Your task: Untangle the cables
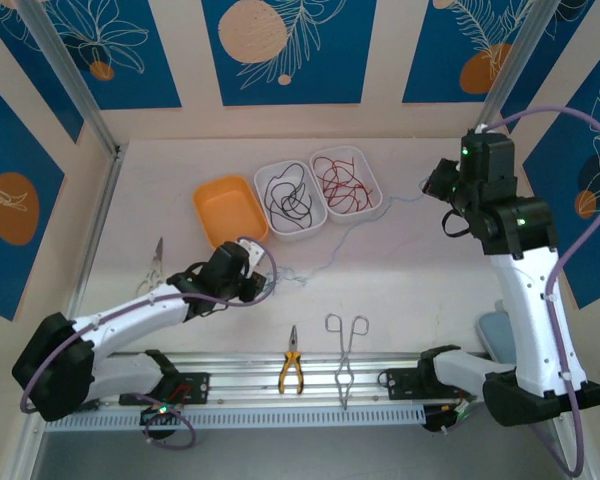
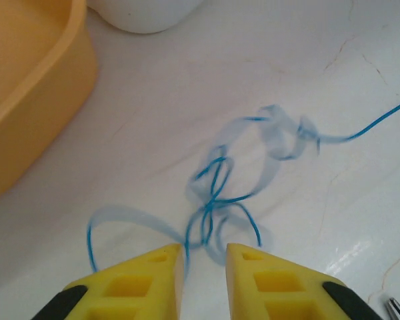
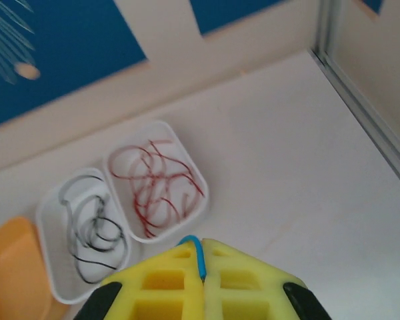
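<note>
While the right gripper point(image 3: 201, 248) is clamping 1 end of the thin blue wire point(image 3: 199, 261) in closed jaws, the left gripper point(image 2: 205, 257) is holding parted jaws at that wire's curly tangle, lying on the white counter point(image 2: 153, 113).

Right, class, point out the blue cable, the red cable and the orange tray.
blue cable point(image 2: 212, 199): left wrist view, on the crossing loops of its tangle.
red cable point(image 3: 161, 188): right wrist view, middle of its coil.
orange tray point(image 1: 230, 212): top external view, its bare floor.
</note>
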